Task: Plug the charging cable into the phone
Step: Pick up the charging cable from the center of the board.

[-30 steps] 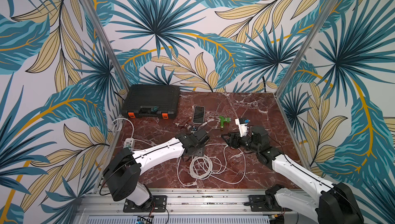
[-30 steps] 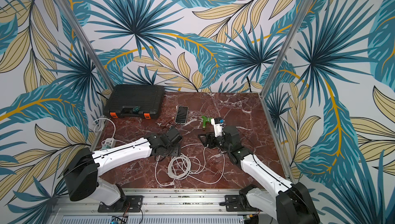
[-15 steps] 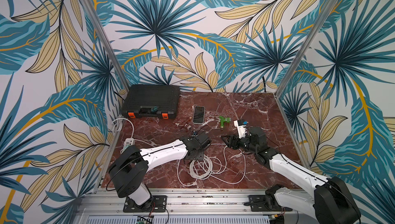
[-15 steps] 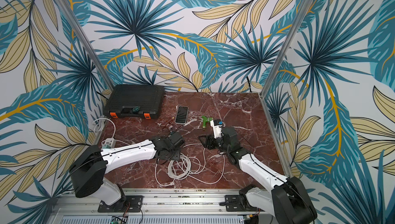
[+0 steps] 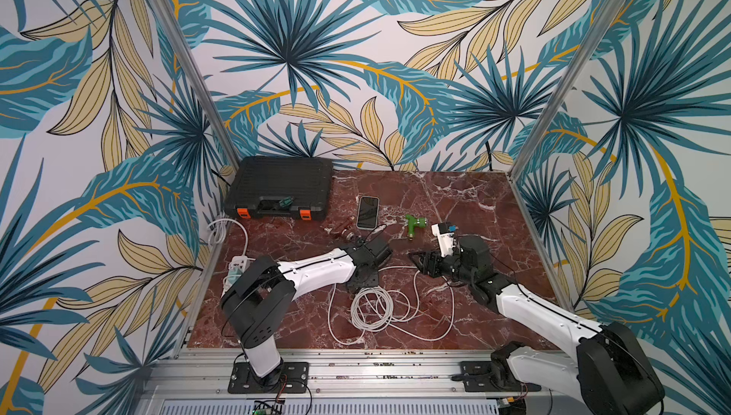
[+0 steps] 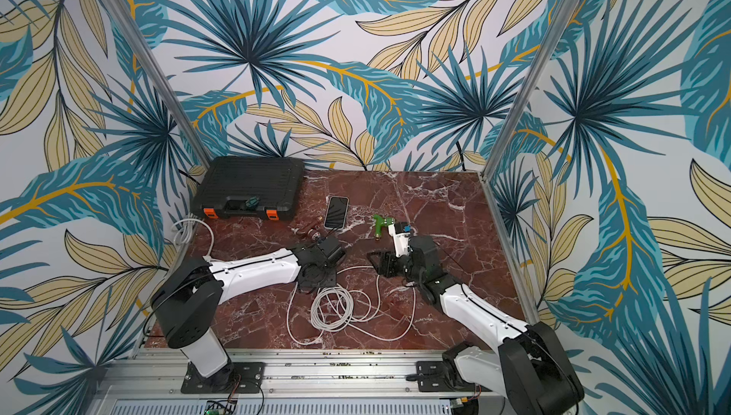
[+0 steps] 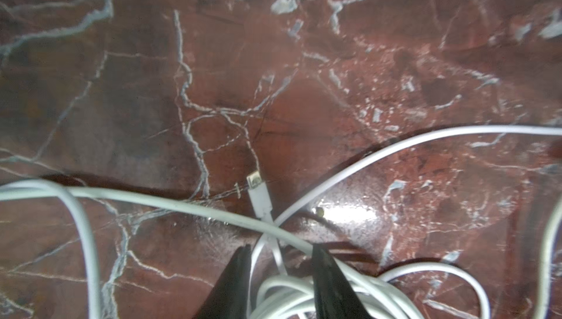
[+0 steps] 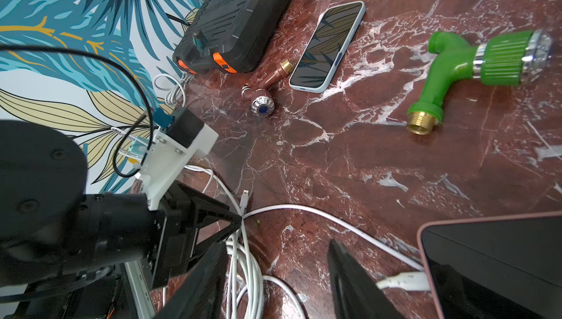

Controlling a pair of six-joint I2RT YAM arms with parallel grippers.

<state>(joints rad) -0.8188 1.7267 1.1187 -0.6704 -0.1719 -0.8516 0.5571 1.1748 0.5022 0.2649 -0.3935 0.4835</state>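
Both top views — left claw [image 5: 357,288] closer to charging cable [image 5: 372,308] than before

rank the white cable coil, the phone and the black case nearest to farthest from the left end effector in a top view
1. white cable coil, right at the left end effector, toward the front.
2. phone, farther back, mid-table.
3. black case, back left corner.

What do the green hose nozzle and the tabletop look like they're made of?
Green hose nozzle: glossy moulded plastic, judging by its shine; its gold threaded end looks like brass. Tabletop: polished red marble with white veins, or a printed imitation; the glare shows a gloss finish.
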